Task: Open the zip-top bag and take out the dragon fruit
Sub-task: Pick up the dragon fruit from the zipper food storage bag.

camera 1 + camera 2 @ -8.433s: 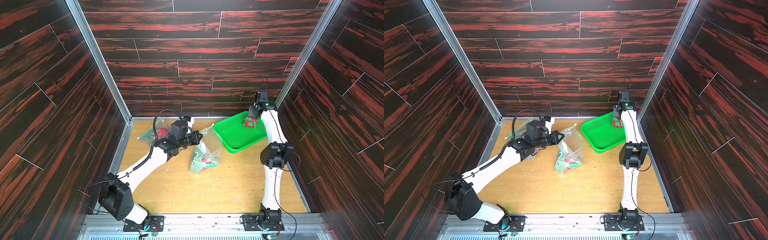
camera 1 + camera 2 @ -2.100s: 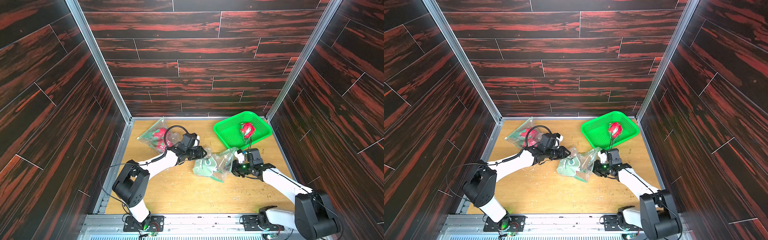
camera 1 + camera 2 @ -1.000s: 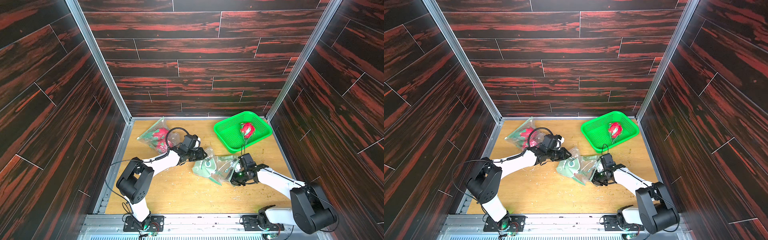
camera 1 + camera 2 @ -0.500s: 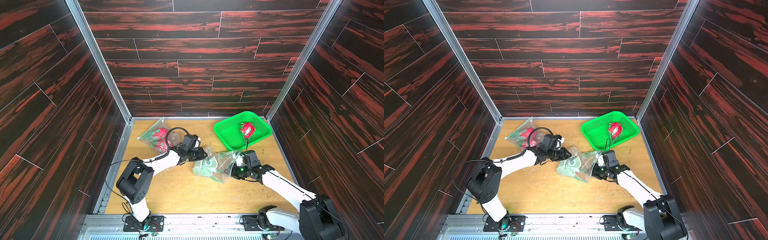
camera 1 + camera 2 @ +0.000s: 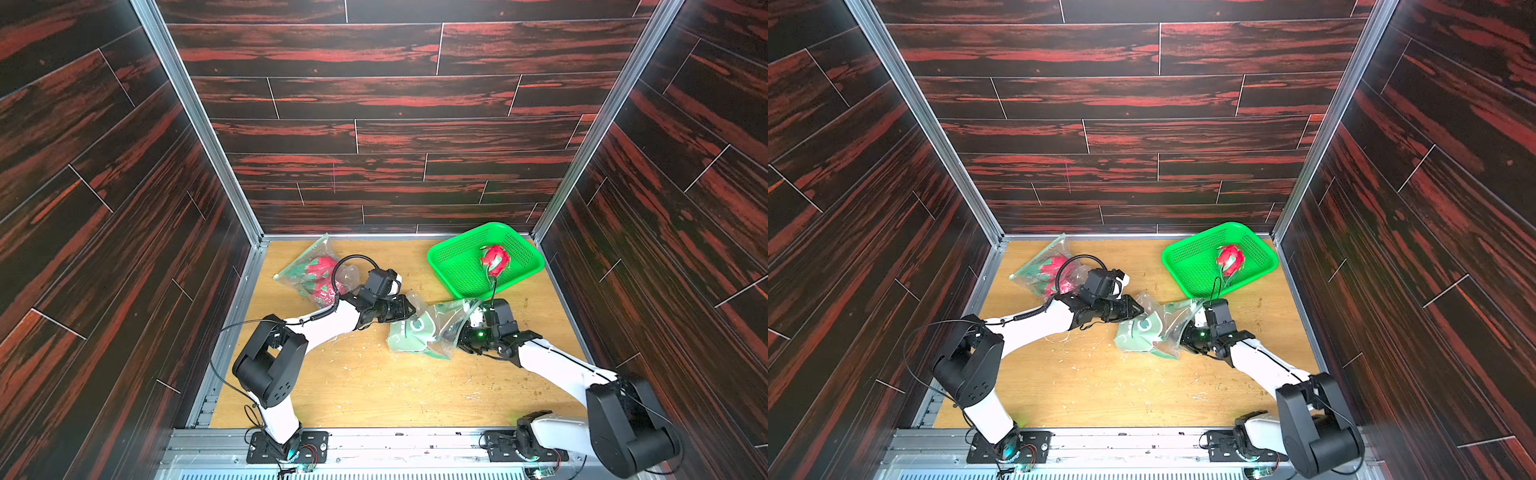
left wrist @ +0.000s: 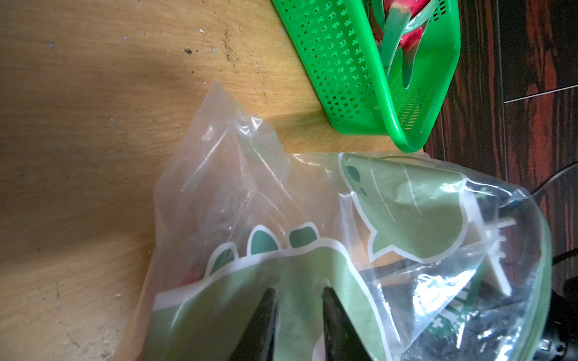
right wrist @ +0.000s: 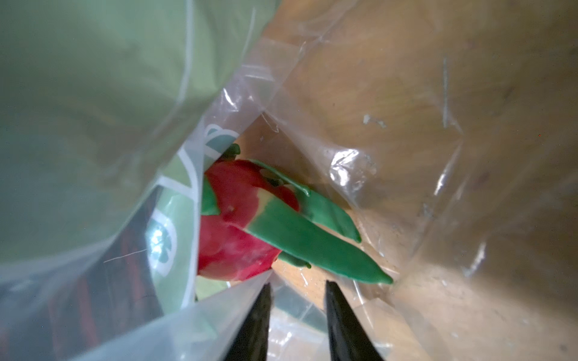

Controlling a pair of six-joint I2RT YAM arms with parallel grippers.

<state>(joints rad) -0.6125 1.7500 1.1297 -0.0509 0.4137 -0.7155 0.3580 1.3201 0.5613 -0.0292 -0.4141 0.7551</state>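
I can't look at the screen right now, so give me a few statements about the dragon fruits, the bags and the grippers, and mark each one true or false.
1. One dragon fruit lies in the green basket. True.
2. The middle bag is empty. False: the right wrist view shows a second dragon fruit inside it.
3. The right gripper is clamped on that fruit. False: its jaws stand apart, just short of the fruit.
4. The left gripper pinches the middle bag. True.
5. The far bag, near the back wall, holds red fruits. True.
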